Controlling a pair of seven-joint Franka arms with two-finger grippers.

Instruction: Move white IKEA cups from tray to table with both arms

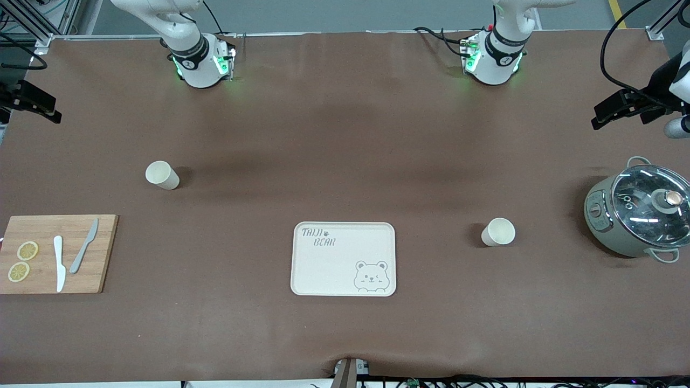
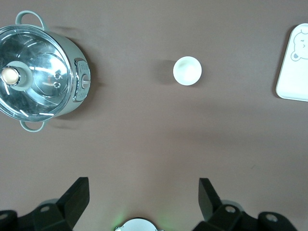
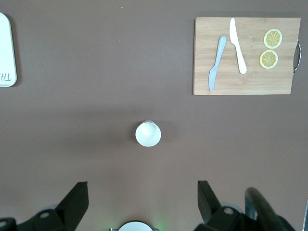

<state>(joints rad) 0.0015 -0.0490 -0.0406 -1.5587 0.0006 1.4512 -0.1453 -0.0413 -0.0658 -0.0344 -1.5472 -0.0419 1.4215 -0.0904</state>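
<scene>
While both pincers (image 2: 142,202) (image 3: 139,202) hang spread, cups (image 1: 161,175) (image 1: 498,232) stand clear of tray (image 1: 343,259) edges

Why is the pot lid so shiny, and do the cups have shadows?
In the front view, the pot's glass lid shows bright glare streaks; the left wrist view shows the same. Each white cup casts a soft dark shadow on the brown table, also visible in both wrist views.
</scene>
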